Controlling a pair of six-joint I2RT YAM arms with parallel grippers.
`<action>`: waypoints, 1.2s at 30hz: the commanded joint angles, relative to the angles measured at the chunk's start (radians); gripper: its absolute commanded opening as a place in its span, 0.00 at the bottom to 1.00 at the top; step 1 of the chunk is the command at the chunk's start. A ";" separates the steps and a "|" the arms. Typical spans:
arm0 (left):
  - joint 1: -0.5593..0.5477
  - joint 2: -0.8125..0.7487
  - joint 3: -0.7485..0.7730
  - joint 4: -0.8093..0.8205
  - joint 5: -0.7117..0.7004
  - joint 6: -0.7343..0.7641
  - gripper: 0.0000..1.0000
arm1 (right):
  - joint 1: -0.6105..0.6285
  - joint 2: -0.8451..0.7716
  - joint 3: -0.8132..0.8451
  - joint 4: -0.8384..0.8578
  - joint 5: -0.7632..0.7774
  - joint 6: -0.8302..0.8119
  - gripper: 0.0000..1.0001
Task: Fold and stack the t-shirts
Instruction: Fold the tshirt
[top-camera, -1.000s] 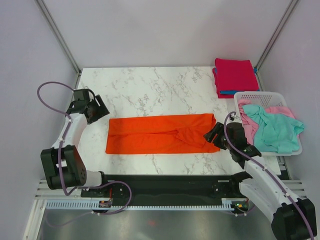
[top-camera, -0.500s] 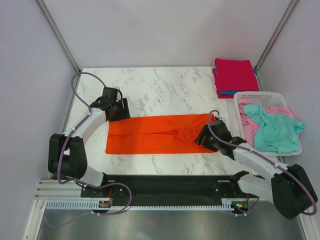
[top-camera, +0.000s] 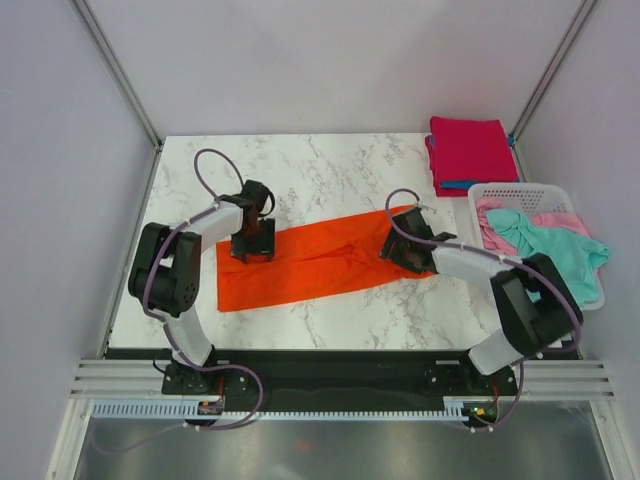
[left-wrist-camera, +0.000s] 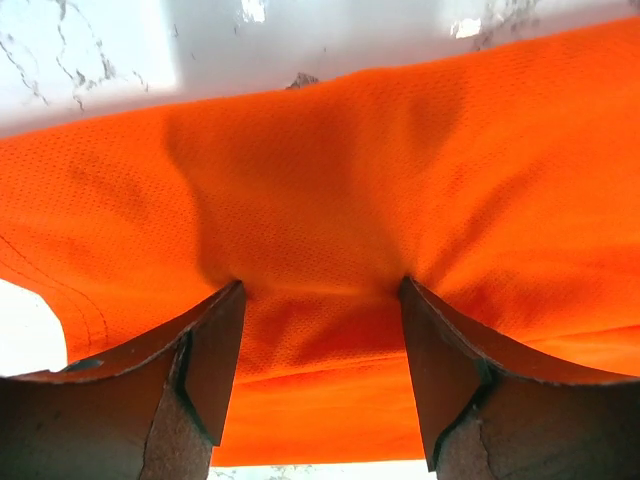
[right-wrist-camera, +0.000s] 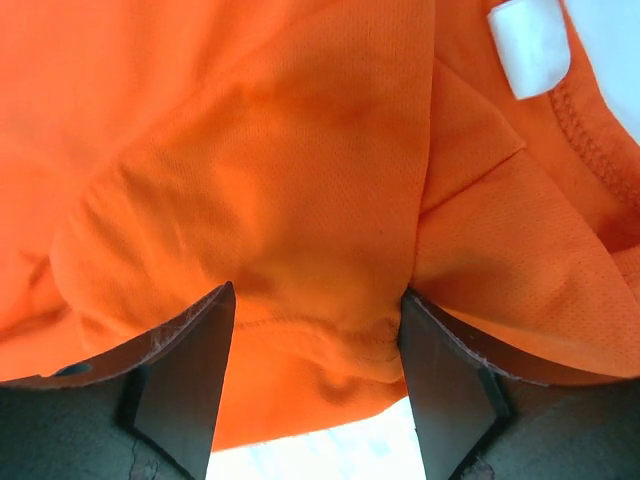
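The bright orange-red t-shirt (top-camera: 320, 262) lies folded into a long strip across the table, its right end skewed toward the far side. My left gripper (top-camera: 252, 245) presses down on the strip's far left corner. In the left wrist view that gripper (left-wrist-camera: 320, 300) is open, with fabric (left-wrist-camera: 330, 180) puckered between its spread fingers. My right gripper (top-camera: 405, 250) bears down on the strip's right end. It (right-wrist-camera: 315, 300) is open too, straddling a hemmed fold (right-wrist-camera: 300, 200) near a white label (right-wrist-camera: 530, 45).
A folded magenta t-shirt (top-camera: 470, 150) rests on a blue one (top-camera: 433, 165) at the far right corner. Nearer along the right edge is a white slotted basket (top-camera: 520, 188) holding a teal shirt (top-camera: 545, 260) and a pink shirt (top-camera: 565, 222).
Both arms swung inward from the strip's outer ends onto the orange-red shirt. The shirt's right end slid toward the far side, so the strip now lies slanted.
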 joint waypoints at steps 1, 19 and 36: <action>-0.008 0.007 -0.012 -0.071 0.042 0.008 0.70 | -0.051 0.195 0.182 -0.001 0.012 -0.083 0.72; -0.144 -0.364 -0.412 0.253 0.653 -0.412 0.64 | -0.105 1.271 1.680 -0.285 -0.303 -0.266 0.71; -0.149 -0.835 -0.336 0.054 0.267 -0.397 0.68 | -0.103 1.012 1.596 -0.033 -0.524 -0.459 0.94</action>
